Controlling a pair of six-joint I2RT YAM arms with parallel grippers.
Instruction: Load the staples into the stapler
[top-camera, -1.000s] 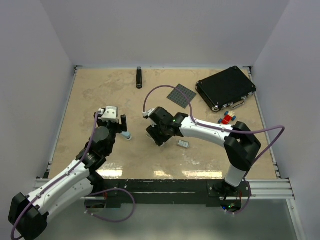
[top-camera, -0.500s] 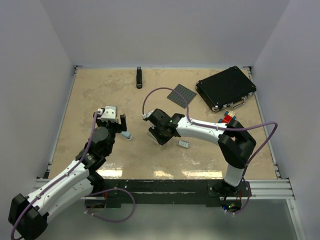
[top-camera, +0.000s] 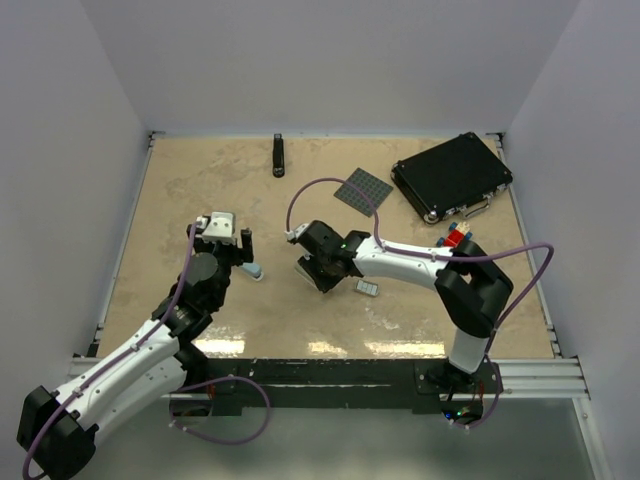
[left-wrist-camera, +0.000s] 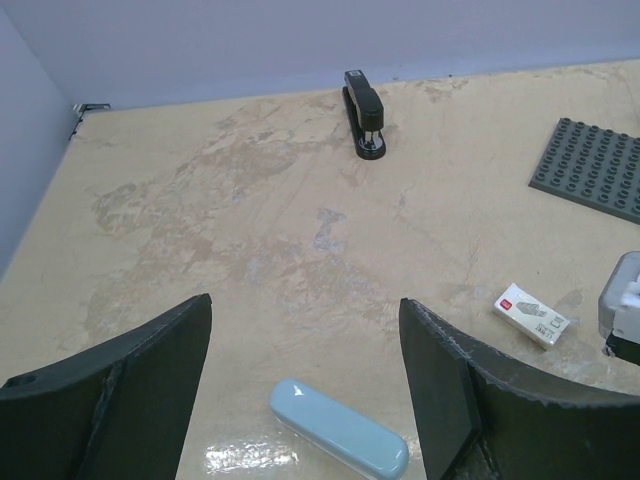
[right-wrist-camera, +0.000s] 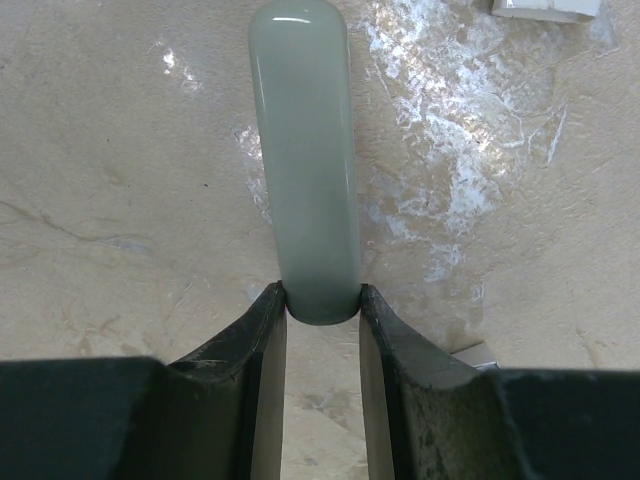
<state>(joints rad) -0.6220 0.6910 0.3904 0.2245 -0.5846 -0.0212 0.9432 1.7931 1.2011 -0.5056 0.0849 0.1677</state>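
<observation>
Since a second ago the right arm has drawn its elbow in toward the middle of the desk (top-camera: 200, 180), and the right hand (right-wrist-camera: 322, 298) has closed in from a wider spread; the left arm sits where it was. Now the right hand pinches the stapler (right-wrist-camera: 305, 150): both fingertips press the sides of its near rounded end, and the grey-green body lies flat on the desk, reaching straight away from the wrist camera. From above, that hand (top-camera: 316, 272) sits near the desk's centre and covers the stapler, so I cannot make it out there. The white box of staples (left-wrist-camera: 531, 314) lies on the desk just beyond the stapler's far end, and only its edge (right-wrist-camera: 545, 7) shows in the right wrist view. The small grey-blue staple tray (top-camera: 367, 288) lies just to the right of the right hand, apart from it. The left hand (left-wrist-camera: 305, 305) hovers with its fingers spread wide and empty; the pale blue part (left-wrist-camera: 338, 443) lies on the desk below the gap between them, touching neither. From above, this hand (top-camera: 238, 243) is left of centre with the pale blue part (top-camera: 256, 271) just beside it. At the far edge lies a slim black stapler (top-camera: 279, 156), with a grey studded plate (top-camera: 362, 190) and a black case (top-camera: 452, 176) to its right, and red-and-blue toy bricks (top-camera: 455, 236) in front of the case.
</observation>
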